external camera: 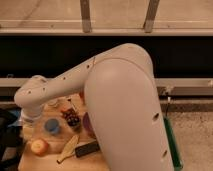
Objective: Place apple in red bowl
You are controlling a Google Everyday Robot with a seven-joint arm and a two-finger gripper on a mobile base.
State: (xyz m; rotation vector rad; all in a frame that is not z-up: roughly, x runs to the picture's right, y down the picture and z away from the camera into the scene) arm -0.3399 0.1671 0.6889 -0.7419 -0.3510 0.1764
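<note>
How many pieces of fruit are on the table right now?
3: the apple at front left, the grapes mid-table, the banana in front of them. The arm may hide more; the gripper hangs below its left end.

Dim warm light (gripper hidden, left)
</note>
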